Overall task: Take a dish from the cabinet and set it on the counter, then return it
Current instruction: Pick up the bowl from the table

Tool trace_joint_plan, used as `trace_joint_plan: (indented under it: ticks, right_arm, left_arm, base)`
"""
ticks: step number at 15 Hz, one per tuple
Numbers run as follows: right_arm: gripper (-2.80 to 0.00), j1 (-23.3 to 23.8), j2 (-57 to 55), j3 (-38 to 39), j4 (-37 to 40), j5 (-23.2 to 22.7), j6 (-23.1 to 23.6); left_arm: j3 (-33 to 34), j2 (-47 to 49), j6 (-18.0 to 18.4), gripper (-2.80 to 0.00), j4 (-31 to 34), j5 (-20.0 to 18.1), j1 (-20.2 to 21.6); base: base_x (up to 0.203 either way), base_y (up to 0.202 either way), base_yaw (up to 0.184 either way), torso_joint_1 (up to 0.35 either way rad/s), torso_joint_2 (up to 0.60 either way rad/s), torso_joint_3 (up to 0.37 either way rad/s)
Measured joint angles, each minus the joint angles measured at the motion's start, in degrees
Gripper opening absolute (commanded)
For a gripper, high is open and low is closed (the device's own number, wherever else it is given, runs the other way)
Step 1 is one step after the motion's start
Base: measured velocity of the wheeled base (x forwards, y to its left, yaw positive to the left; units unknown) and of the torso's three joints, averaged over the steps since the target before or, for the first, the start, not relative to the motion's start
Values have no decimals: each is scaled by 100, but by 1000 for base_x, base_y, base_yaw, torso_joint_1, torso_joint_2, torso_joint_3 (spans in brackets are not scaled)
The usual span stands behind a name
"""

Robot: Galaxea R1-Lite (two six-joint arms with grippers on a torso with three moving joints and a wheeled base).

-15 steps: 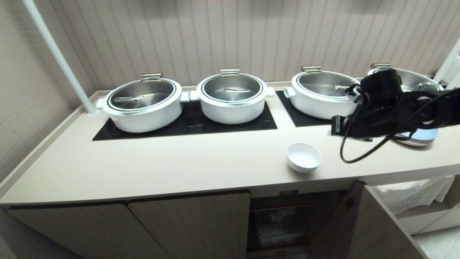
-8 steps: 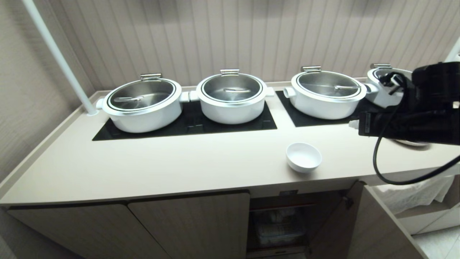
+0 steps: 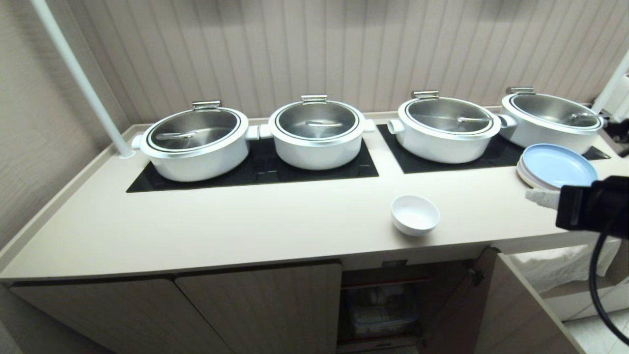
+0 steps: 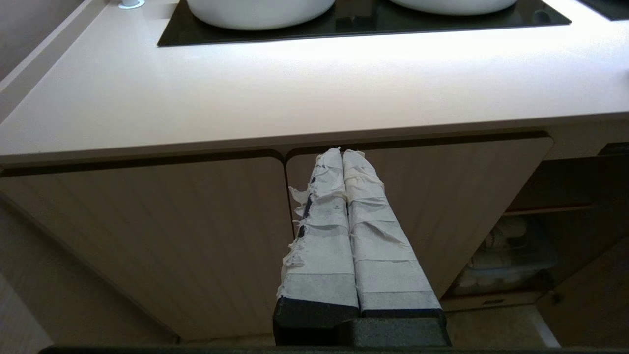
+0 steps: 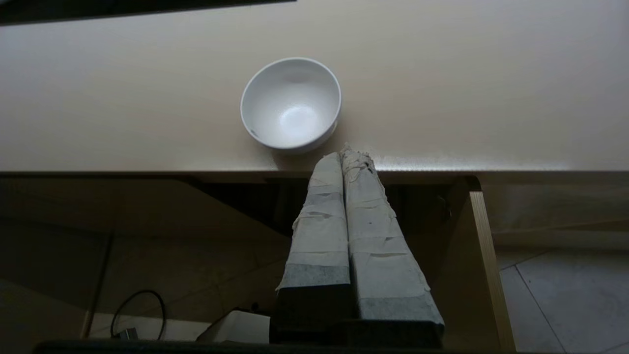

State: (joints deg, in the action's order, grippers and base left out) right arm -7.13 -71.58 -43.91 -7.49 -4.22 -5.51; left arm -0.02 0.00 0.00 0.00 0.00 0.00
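Bowl (image 3: 415, 214) sits upright on the counter (image 3: 245, 226), lower center-right of head view, near the front edge, empty, nothing touching it. Right gripper (image 3: 538, 196) at far right edge of head view, w/ taped fingers (image 5: 344, 231) pressed together, holding nothing; well apart from bowl. In right wrist view its tips show just below the bowl, over the counter edge. Left gripper (image 4: 342, 156) also closed, empty, fingers (image 4: 339, 236) facing the shut cabinet (image 3: 255, 305) doors below the counter. Cabinet door (image 3: 511, 314) at lower right stands open; bin (image 3: 383, 309) inside on shelf. Four pots (image 3: 196, 142) w/ glass lids across the upper middle on black panels. Blue plate stack (image 3: 557, 167) at right, beside the last pot.
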Motion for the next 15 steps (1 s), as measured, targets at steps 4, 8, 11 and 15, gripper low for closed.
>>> trace_joint_plan:
  ticks: [4, 8, 11, 15]
  right_arm:
    - [-280, 2, 1034, 1280, -15, -2, 401]
    - [-280, 49, 1729, 2578, -566, -7, 689]
    - [-280, 251, 2164, 3546, -1239, -3, 1078]
    - [-280, 558, 2735, 4280, -1402, 10, 1442]
  left_arm:
    - [0, 0, 0, -280, 0, -5, 0]
    - [0, 0, 0, -280, 0, -2, 0]
    - [0, 0, 0, -280, 0, -2, 0]
    - [0, 0, 0, -280, 0, 0, 0]
  base:
    - [0, 0, 0, 0, 0, 0]
    - [0, 0, 0, 0, 0, 0]
    - [0, 0, 0, 0, 0, 0]
    - [0, 0, 0, 0, 0, 0]
